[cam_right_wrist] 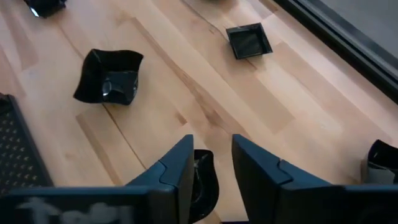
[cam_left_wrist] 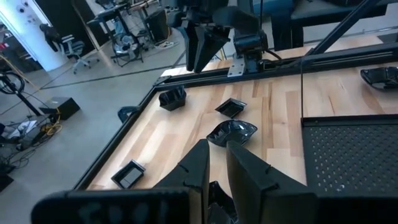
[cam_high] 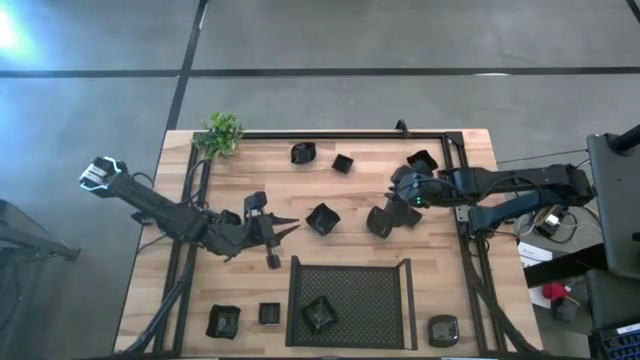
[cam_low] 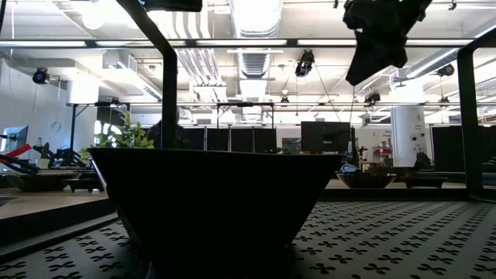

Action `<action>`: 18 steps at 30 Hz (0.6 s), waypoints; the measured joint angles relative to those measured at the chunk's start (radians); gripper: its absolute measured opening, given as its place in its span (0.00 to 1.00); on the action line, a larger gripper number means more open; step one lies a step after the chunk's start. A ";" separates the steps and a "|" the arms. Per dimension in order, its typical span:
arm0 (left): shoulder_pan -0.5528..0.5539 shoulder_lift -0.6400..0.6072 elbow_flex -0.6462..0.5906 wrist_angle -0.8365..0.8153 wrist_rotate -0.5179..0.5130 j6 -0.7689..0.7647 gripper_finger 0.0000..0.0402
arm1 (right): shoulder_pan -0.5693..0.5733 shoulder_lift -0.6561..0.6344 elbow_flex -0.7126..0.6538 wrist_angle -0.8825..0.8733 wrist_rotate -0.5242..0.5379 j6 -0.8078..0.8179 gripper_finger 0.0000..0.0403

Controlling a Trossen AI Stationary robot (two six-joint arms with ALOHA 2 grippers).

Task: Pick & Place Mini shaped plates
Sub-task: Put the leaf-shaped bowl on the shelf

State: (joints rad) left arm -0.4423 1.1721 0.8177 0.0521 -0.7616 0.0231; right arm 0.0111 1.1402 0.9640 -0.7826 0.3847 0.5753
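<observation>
Several mini shaped plates, small glossy black dishes, lie scattered on the wooden table. One plate [cam_high: 320, 312] sits in the black mesh tray [cam_high: 400, 290]. My left gripper [cam_high: 290, 228] hangs above bare wood left of the middle, pointing almost level. Its fingers [cam_left_wrist: 199, 168] stand a narrow gap apart with a dark glossy plate [cam_left_wrist: 216, 198] low beyond them. My right gripper [cam_high: 392, 215] is open and slants down over a plate [cam_right_wrist: 204, 186] on the table at the right of the middle. My left gripper holds nothing between its two fingers; bare wood shows through the gap. The plate beyond them rests on the table. My right gripper's near finger [cam_right_wrist: 177, 171] overlaps the plate below it; it does not touch.
An angular plate [cam_high: 322, 218] lies between the two grippers. Three more plates [cam_high: 303, 153] [cam_high: 343, 162] [cam_high: 422, 160] lie along the far edge, others [cam_high: 222, 320] [cam_high: 443, 330] flank the tray. A small green plant [cam_high: 222, 133] stands at the far left corner. A black frame [cam_high: 460, 200] borders the table.
</observation>
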 joint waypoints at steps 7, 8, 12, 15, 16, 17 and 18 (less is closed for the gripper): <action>0.000 0.000 -0.001 0.000 0.000 -0.001 0.13 | -0.065 0.070 0.014 -0.002 -0.043 0.001 0.30; 0.000 0.000 -0.001 0.000 0.000 -0.001 0.13 | -0.079 0.079 0.012 -0.001 -0.071 0.001 0.30; 0.000 0.000 -0.001 0.000 0.000 -0.002 0.13 | -0.128 0.126 0.002 -0.002 -0.170 0.001 0.28; 0.000 0.000 -0.001 0.000 0.000 -0.003 0.13 | -0.154 0.166 -0.004 -0.011 -0.182 0.001 0.27; 0.000 0.000 -0.001 0.000 0.000 -0.003 0.13 | -0.162 0.180 -0.004 -0.019 -0.183 0.001 0.27; 0.000 0.000 -0.001 0.000 0.000 -0.003 0.13 | -0.169 0.195 -0.004 -0.032 -0.184 0.001 0.27; 0.000 0.000 -0.001 0.000 0.000 -0.004 0.13 | -0.175 0.208 -0.005 -0.040 -0.184 0.001 0.27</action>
State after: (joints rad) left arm -0.4427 1.1721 0.8163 0.0523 -0.7612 0.0194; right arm -0.1637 1.3482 0.9588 -0.8231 0.2007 0.5758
